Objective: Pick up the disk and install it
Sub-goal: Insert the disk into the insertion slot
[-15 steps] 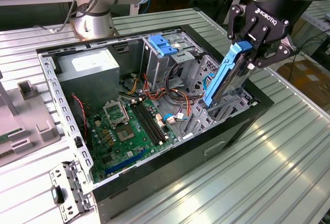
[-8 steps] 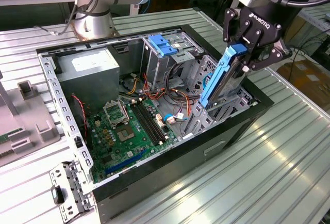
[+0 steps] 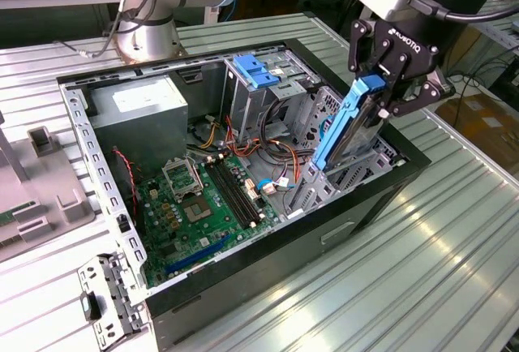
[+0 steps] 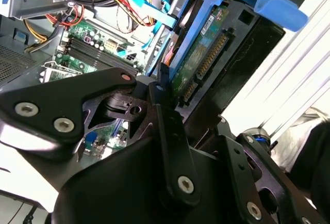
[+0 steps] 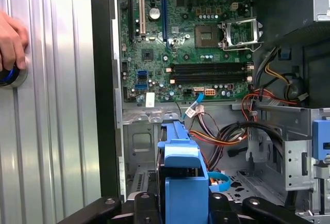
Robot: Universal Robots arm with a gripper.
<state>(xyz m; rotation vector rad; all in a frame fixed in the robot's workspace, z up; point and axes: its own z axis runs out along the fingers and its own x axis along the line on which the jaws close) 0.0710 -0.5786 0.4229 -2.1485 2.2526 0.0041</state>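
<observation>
Tool (image 3: 381,96) state: clamped on the disk (image 3: 345,125), fingers pinching its upper end from both sides. In the second wrist view the tool (image 4: 165,87) grips the edge of the disk (image 4: 206,48), whose green circuit side and connector row face the camera.

Disk position: steeply tilted at one end of the open computer case (image 3: 268,263), at the corner nearest my arm. The lower end dips inside the case among the grey metal bays, and the upper end with the blue carrier handle stands above the case rim. It is not lying flat in any bay. In the first wrist view the blue carrier of the disk (image 5: 180,182) points down into the case floor, just beside loose orange and black cables (image 5: 216,136).

Inside the case: motherboard (image 3: 195,206) on the floor, power supply (image 3: 138,109) at the far corner, blue bracket (image 3: 258,70) atop the drive cage, well apart from the disk.

The case sits on the ribbed metal desk (image 3: 405,271). Outside the case wall, a person's hand (image 5: 10,41) rests on a round blue-rimmed object (image 5: 11,77) on the desk.
</observation>
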